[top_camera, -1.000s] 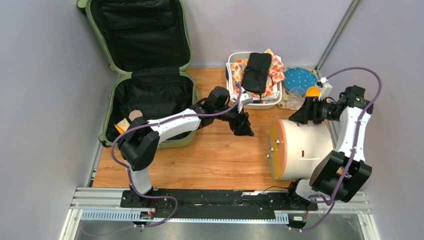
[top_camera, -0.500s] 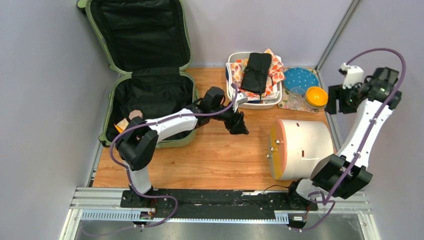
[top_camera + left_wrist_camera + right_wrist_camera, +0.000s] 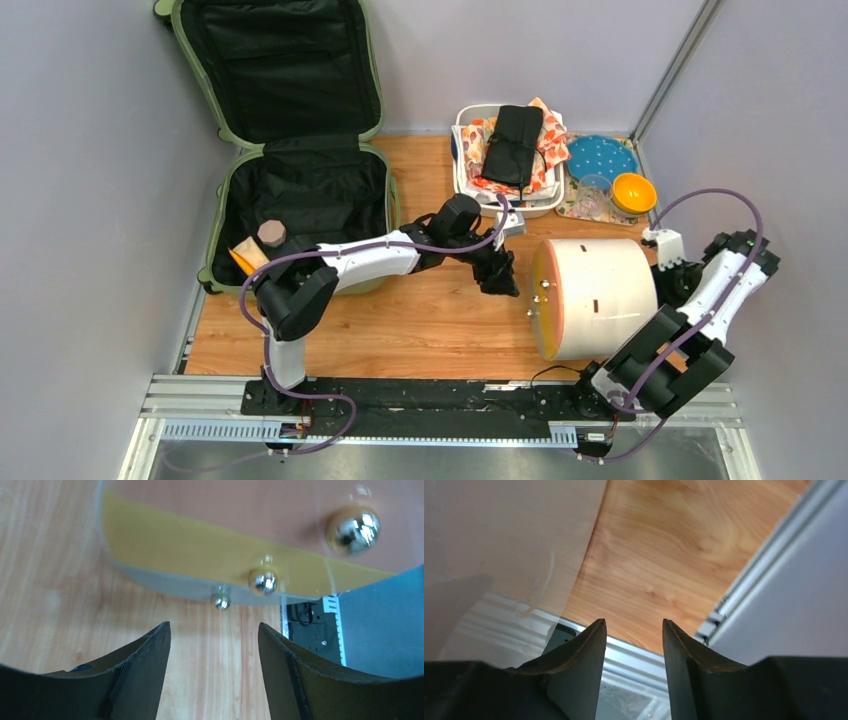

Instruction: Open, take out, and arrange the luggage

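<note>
Since the earlier frame the right arm has dropped from beside the orange bowl (image 3: 635, 192) at upper right to low behind the cylinder's cream end. The left gripper (image 3: 214, 630) has shifted right, and the cylinder (image 3: 600, 295) has nudged left.

Luggage (image 3: 285, 150): upper left of the frame, splayed open. The base lies flat on the table (image 3: 440, 320) and the lid stands against the back wall. Long axis runs bottom to top of frame, black lining facing up. Its left edge sits at the table's left rim. Bare wood shows between its right edge and the cylinder, and along the near rim.

Cylinder: on its side, right of centre, orange end facing left.

White tub (image 3: 530, 210): top centre, piled with cloth.

Left gripper: released, jaws apart, nothing between, just beside the orange end.

Right gripper (image 3: 634, 625): fingers parted, grasping nothing, over wood beside the cylinder.
</note>
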Controlling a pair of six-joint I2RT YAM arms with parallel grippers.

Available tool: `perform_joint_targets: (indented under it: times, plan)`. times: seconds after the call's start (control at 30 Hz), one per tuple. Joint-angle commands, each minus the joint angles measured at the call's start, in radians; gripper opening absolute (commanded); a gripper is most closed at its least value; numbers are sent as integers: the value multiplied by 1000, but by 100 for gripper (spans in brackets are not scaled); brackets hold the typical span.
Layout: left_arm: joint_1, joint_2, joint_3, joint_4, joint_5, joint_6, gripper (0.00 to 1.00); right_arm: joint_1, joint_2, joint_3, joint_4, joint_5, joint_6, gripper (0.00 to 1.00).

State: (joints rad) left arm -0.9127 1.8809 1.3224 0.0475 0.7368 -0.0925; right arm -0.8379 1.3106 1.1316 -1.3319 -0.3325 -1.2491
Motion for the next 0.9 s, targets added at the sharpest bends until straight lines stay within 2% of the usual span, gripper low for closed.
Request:
perform_joint_targets:
  times: [0.0, 0.2, 0.37, 0.5, 0.67, 0.87]
  plan:
    - [-11, 11, 54, 77, 24, -62, 72, 115, -45, -61, -222, -178, -46, 49]
    - [0, -28, 72, 41, -4, -73, 73, 313, -48, -107, -118, -240, 123, 49]
    - [78, -48, 80, 55, -19, -128, 74, 456, -4, -75, -6, -298, 275, 49]
    - [113, -10, 135, 43, -30, -118, 73, 494, 77, -36, 120, -304, 463, 48]
    - [117, 52, 250, 55, -59, -141, 73, 494, 228, 95, 141, -287, 563, 47]
    - [147, 144, 362, 61, -96, -188, 73, 494, 289, 149, 227, -261, 727, 45]
